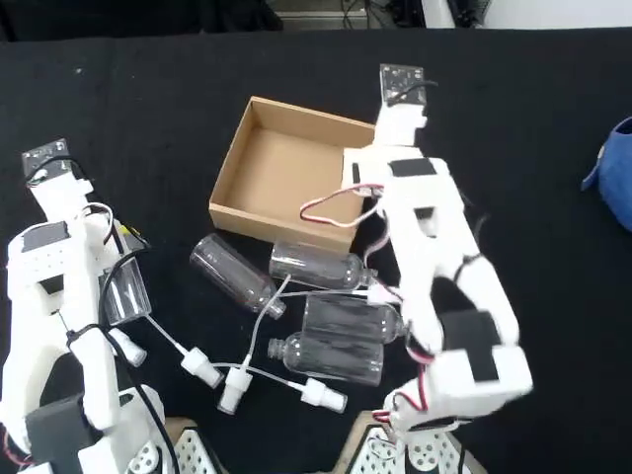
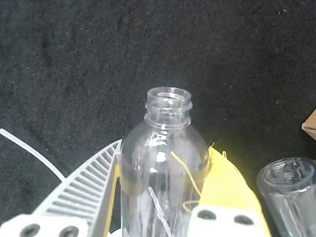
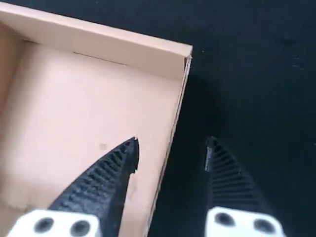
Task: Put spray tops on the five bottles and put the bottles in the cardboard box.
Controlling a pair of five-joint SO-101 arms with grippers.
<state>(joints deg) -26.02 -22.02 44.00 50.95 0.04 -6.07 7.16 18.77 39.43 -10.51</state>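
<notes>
While your left gripper (image 2: pixel 165 147) clamps a bottle (image 2: pixel 167 123) by its body, open neck pointing away from the fingers, your right gripper (image 3: pixel 170 155) hangs half open and empty over the right wall of the box (image 3: pixel 74 98). Four other bottles (image 1: pixel 331 357) lie on the table (image 1: pixel 513 118) just near of the box, and the spray tops (image 1: pixel 202 365) lie nearer again, to the left. Expect the bottles to be light, slick and thin-walled, so they will likely dent or roll; squeeze them mid-body, gently. Take each top by its stiff head, since the tube looks limp, and feed the tube into the neck first.
</notes>
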